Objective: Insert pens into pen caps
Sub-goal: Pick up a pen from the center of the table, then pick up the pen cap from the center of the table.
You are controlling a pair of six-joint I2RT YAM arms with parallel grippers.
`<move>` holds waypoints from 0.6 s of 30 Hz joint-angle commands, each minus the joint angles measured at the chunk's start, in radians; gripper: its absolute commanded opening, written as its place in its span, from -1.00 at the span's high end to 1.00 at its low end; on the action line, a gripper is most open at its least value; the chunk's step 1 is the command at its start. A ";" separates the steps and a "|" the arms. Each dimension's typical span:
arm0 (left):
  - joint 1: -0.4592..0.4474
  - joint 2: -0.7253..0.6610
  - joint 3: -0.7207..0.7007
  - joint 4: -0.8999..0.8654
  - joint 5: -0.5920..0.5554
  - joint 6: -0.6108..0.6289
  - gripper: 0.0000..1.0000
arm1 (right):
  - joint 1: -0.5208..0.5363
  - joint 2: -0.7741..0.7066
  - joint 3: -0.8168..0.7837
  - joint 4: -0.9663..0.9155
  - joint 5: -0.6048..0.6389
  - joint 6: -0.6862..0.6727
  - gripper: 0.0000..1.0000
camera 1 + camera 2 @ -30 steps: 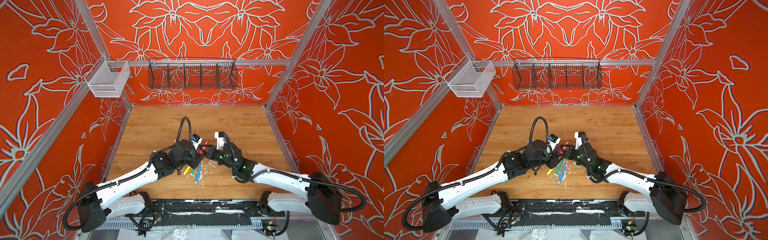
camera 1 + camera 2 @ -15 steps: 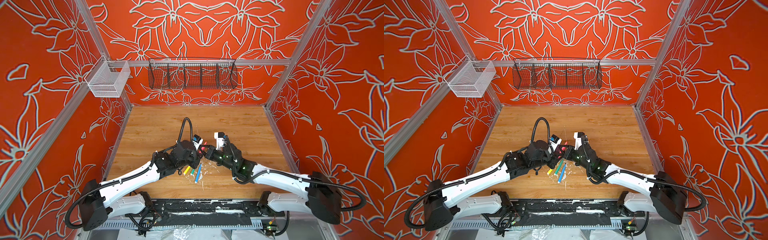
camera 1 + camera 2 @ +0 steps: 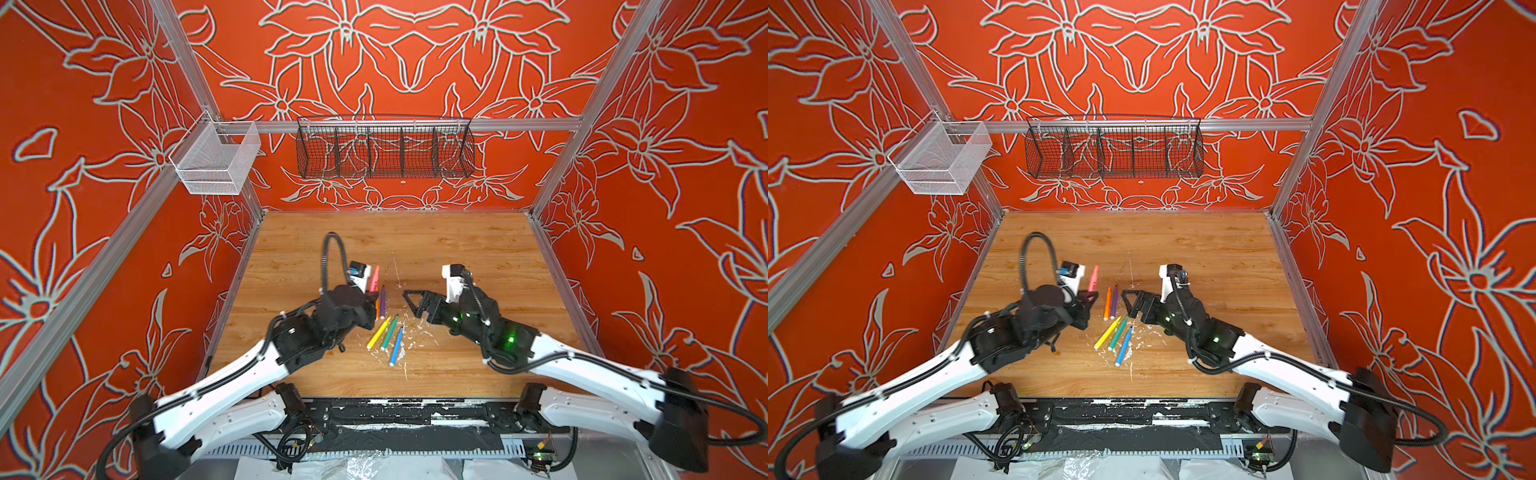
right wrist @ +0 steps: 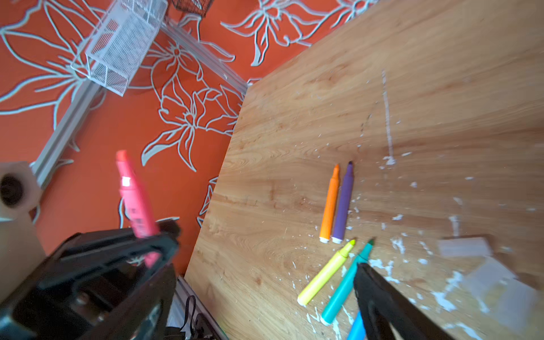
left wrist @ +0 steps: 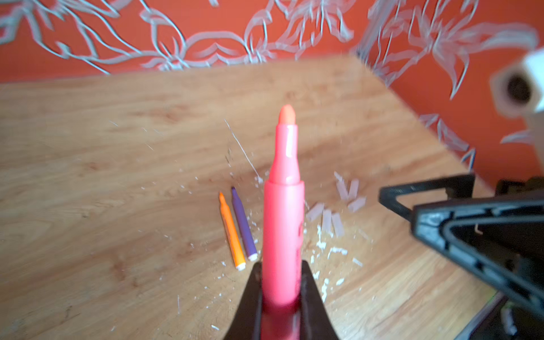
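My left gripper (image 5: 281, 294) is shut on the barrel of the pink pen (image 5: 284, 212). It holds the pen above the table with its bare tip pointing away; both top views show it (image 3: 375, 278) (image 3: 1093, 279). My right gripper (image 3: 411, 305) stands open and empty a little to the right of it. The orange pen (image 3: 1107, 302) and purple pen (image 3: 1114, 301) lie side by side on the wood. The yellow pen (image 3: 1107, 333), green pen (image 3: 1118, 332) and blue pen (image 3: 1124, 345) lie nearer the front. Several clear pen caps (image 5: 326, 217) lie loose by the right gripper.
White paint flecks (image 3: 409, 332) are scattered over the wooden table (image 3: 478, 249) around the pens. A white mesh basket (image 3: 216, 162) hangs at the back left corner. A black wire basket (image 3: 384, 149) hangs on the back wall. Orange patterned walls close in three sides.
My left gripper has closed on the pink pen. My right gripper, shut at the pen before, has opened and drawn back to the right, so the arms now stand apart.
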State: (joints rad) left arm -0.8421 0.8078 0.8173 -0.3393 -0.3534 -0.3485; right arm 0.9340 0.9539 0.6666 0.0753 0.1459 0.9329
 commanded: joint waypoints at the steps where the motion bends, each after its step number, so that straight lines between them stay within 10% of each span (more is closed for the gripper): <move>1: 0.009 -0.117 -0.082 0.097 -0.058 0.000 1.00 | 0.005 -0.117 -0.057 -0.225 0.197 -0.035 -0.80; 9: 0.010 -0.236 -0.446 0.541 -0.154 0.156 1.00 | 0.004 -0.065 -0.041 -0.400 0.259 -0.070 -0.37; 18: 0.008 -0.256 -0.524 0.645 0.198 0.260 1.00 | 0.005 0.481 0.280 -0.652 0.238 -0.077 0.20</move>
State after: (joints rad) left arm -0.8368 0.5751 0.3370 0.1585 -0.3084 -0.1402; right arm 0.9340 1.3617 0.8959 -0.4389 0.3584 0.8425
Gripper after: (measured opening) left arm 0.136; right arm 0.409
